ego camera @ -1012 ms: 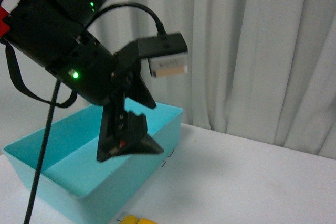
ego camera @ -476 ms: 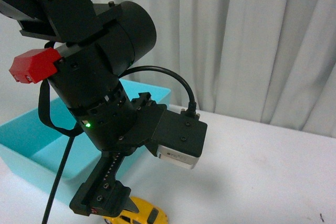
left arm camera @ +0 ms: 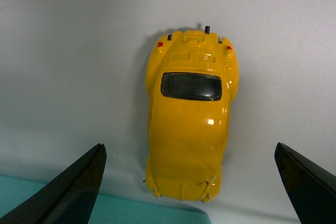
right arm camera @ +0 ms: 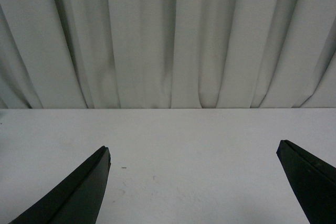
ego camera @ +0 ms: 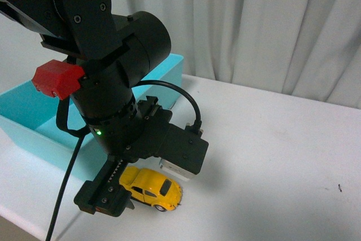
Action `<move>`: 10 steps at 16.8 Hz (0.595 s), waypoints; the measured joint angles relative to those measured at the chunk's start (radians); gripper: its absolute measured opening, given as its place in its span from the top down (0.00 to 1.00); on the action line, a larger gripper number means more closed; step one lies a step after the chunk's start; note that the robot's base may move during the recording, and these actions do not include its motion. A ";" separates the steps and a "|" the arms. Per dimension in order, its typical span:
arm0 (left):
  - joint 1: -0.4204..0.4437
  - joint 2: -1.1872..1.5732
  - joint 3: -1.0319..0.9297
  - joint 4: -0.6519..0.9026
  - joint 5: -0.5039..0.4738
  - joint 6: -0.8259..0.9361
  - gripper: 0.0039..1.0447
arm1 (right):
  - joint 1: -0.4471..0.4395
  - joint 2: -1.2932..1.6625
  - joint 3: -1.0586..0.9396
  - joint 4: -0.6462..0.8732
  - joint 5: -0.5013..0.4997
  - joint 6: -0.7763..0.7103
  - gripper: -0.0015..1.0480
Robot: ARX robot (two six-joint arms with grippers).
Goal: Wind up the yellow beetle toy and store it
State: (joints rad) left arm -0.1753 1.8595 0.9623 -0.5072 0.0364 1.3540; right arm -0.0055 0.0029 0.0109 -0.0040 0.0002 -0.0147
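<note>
**Front view.** The yellow beetle toy stands on the white table at lower centre of the frame, just beside the teal bin. The left gripper hangs at its lower-left side, so the left arm is the nearer one.

**Left wrist view.** The toy lies centred between the fingers, clear of both. Its long axis runs crosswise to the line joining them. The fingers are spread wide and hold nothing.

**Right wrist view.** The right gripper is spread wide and empty over bare table. The toy is not in view.

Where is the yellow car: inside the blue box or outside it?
Outside. The car stands on its wheels on the table, beside the box.
</note>
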 joint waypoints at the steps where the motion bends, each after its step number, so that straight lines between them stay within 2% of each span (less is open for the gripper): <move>1: 0.000 0.014 -0.004 0.024 -0.011 0.001 0.06 | 0.000 0.000 0.000 0.000 0.000 0.000 0.06; 6: -0.014 0.070 -0.021 0.089 -0.018 -0.044 0.07 | 0.000 0.000 0.000 0.000 0.000 0.000 0.06; 7: -0.017 0.073 -0.021 0.096 -0.017 -0.061 0.14 | 0.000 0.000 0.000 0.000 0.000 0.000 0.06; 10: -0.016 0.079 -0.021 0.094 -0.037 -0.075 0.43 | 0.000 0.000 0.000 0.000 0.000 0.000 0.06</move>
State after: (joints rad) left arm -0.1909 1.9385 0.9417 -0.4129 -0.0002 1.2793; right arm -0.0055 0.0029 0.0109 -0.0040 0.0002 -0.0147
